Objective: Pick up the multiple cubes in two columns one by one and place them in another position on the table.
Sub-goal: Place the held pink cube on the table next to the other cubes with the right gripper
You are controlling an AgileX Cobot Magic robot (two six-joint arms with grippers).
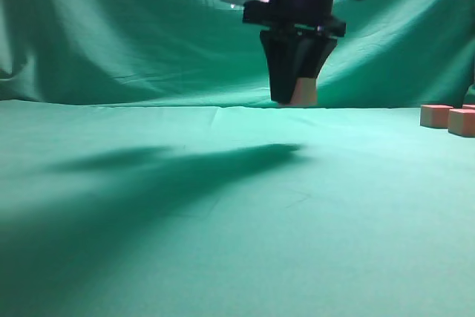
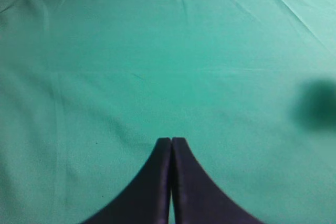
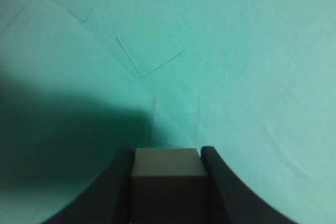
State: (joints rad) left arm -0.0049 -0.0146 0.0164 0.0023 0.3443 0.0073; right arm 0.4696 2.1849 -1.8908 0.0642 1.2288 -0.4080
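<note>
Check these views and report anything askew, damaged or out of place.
Nothing stands out. The right end effector holds one cube squarely above the table. Two more cubes sit upright at the right edge. The left end effector is shut and empty. The cloth has only light creases.

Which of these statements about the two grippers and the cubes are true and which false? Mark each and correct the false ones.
1. The right gripper holds a cube. True.
2. That cube rests on the table. False: in the exterior view it hangs above the cloth.
3. The left gripper is wide open. False: its jaws are shut together with nothing between them.
4. More cubes sit at the right edge of the exterior view. True.
</note>
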